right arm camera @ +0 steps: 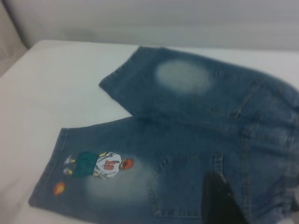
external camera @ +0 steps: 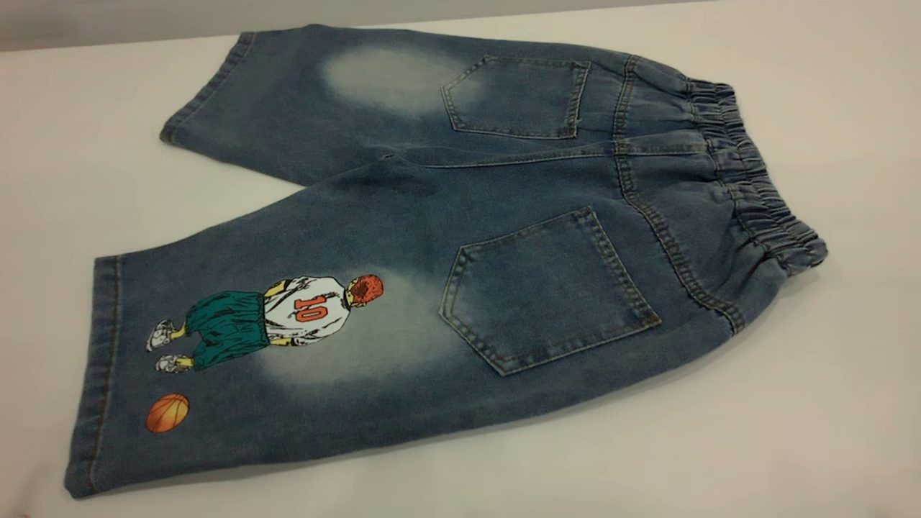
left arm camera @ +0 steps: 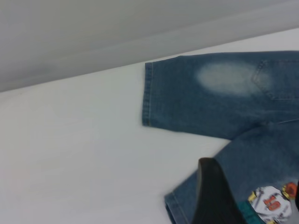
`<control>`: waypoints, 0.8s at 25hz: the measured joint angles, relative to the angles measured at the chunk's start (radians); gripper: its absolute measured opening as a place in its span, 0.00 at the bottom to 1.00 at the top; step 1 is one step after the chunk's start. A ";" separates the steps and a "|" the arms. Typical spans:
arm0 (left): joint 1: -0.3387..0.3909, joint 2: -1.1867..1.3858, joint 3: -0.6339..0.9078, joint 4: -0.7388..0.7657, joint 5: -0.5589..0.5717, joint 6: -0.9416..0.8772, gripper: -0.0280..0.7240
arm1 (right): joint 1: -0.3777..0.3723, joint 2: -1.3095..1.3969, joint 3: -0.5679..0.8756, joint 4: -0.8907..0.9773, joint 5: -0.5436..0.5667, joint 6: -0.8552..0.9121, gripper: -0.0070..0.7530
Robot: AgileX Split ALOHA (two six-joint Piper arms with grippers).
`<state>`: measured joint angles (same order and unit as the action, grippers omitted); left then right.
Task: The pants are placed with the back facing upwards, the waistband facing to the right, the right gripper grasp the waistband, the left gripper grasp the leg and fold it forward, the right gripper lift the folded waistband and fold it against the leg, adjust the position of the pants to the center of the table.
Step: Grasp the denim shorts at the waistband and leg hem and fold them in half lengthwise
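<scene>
The pants (external camera: 460, 237) lie spread flat, back side up, on the table (external camera: 827, 403), unfolded. In the exterior view the waistband (external camera: 755, 180), gathered and wrinkled, runs along their right end, and both legs point left. The leg (external camera: 237, 360) with the printed basketball player (external camera: 270, 316) in a white number 10 jersey is the nearer one; an orange ball (external camera: 168, 413) is printed close to its hem. The plain leg (external camera: 309, 93) lies behind it, marked by a pale faded patch (external camera: 392, 75). The two legs spread apart towards their hems, with bare table showing between them. Two back patch pockets sit near the waistband, the far pocket (external camera: 518, 97) on the plain side and the near pocket (external camera: 543, 288) on the printed side, both edged in tan stitching.

No arm shows in the exterior view. In the left wrist view one dark finger of the left gripper (left arm camera: 215, 196) is seen over the printed leg's hem end, next to the jersey print; whether it touches the denim I cannot tell, nor whether its fingers are spread or closed. In the right wrist view one dark finger of the right gripper (right arm camera: 222, 200) appears over the near pocket region, towards the waistband end; again its opening and any contact with the cloth cannot be told.
</scene>
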<state>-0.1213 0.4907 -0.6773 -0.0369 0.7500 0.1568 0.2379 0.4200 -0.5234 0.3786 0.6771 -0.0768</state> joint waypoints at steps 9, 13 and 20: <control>-0.001 0.464 -0.066 -0.049 -0.088 0.154 0.55 | -0.017 0.431 -0.014 0.028 -0.268 0.038 0.39; -0.001 0.615 -0.066 -0.142 -0.128 0.253 0.55 | -0.092 0.613 -0.014 0.033 -0.305 0.032 0.39; -0.001 0.737 -0.066 -0.304 -0.160 0.440 0.55 | -0.282 0.898 -0.014 0.153 -0.365 -0.145 0.39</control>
<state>-0.1224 1.2282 -0.7430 -0.3408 0.5896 0.5969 -0.0440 1.3180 -0.5377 0.5312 0.3124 -0.2214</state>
